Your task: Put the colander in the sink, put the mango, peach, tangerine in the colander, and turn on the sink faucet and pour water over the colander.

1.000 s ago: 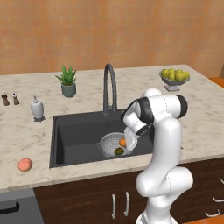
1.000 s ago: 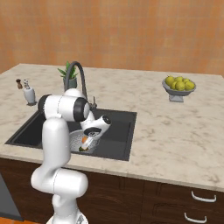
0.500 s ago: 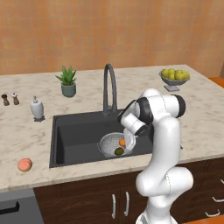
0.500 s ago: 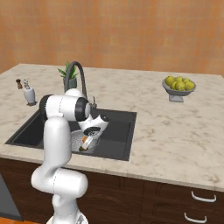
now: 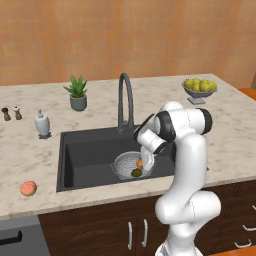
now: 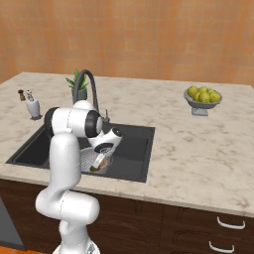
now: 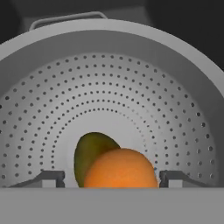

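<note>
hanging low over the sink (image 5: 85,150), the gripper (image 7: 107,178) points down into the colander (image 7: 131,87), which sits on the basin floor toward the right side of the black basin, just in front of the gooseneck sink faucet (image 5: 126,100). seen from the hand camera, the two dark fingertips (image 7: 50,178) stand spread apart, one on each side of the tangerine (image 7: 120,170), with a clear gap between the left tip and the fruit (so the jaws are open and pinching nothing). the tangerine lies directly between and below the tips, in the bottom of the colander, and it touches the mango (image 7: 89,153), which rests just behind it and to its left in that view. from the left base camera the orange fruit (image 5: 140,163) and the dark green one (image 5: 136,173) show together inside the perforated bowl (image 5: 125,165), right under the robot's hand. the peach (image 5: 28,188) lies well apart from all this, on the marble counter (image 5: 30,150) near its front edge, left of the sink.
</note>
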